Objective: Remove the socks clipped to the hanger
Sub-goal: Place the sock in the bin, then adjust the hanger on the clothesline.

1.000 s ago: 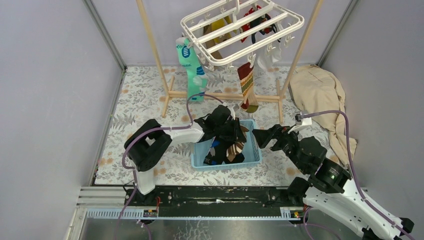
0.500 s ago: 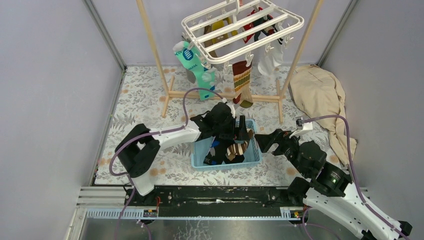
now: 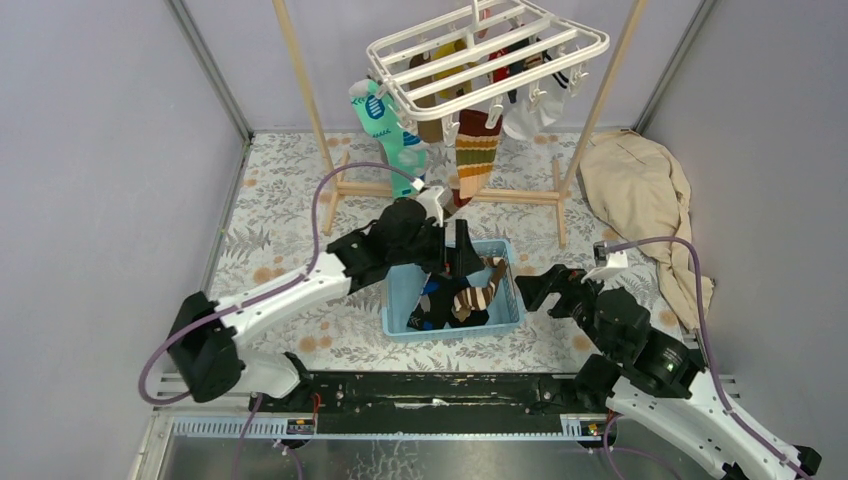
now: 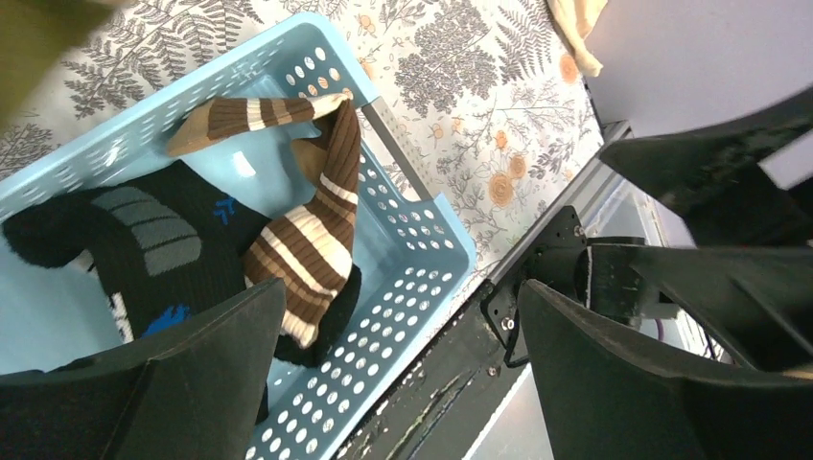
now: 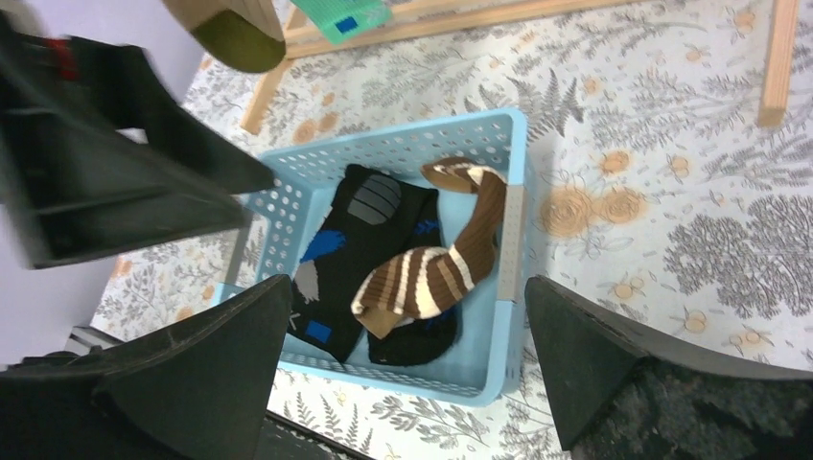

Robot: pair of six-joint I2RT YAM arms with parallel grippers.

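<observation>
The white hanger [image 3: 487, 55] hangs at the back with several socks clipped under it, among them a teal sock [image 3: 393, 135], a brown, orange and green striped sock [image 3: 474, 155] and a white sock [image 3: 530, 110]. My left gripper [image 3: 460, 258] [image 4: 401, 307] stands open above the blue basket [image 3: 450, 332], with nothing between its fingers. A brown-striped sock [image 3: 478, 296] [image 4: 307, 230] [image 5: 441, 268] lies loose in the basket on black socks [image 4: 153, 249] [image 5: 360, 240]. My right gripper [image 3: 535, 285] [image 5: 407, 287] is open and empty just right of the basket.
The pale wooden rack's poles [image 3: 305, 110] and floor crossbar [image 3: 520, 195] stand behind the basket. A large beige cloth [image 3: 640, 190] lies at the right wall. Grey walls close in both sides. A black rail [image 3: 430, 390] runs along the near edge.
My left gripper has opened and let the brown-striped sock drop into the basket. The left arm has risen. The hanger and its socks have only swayed a little.
</observation>
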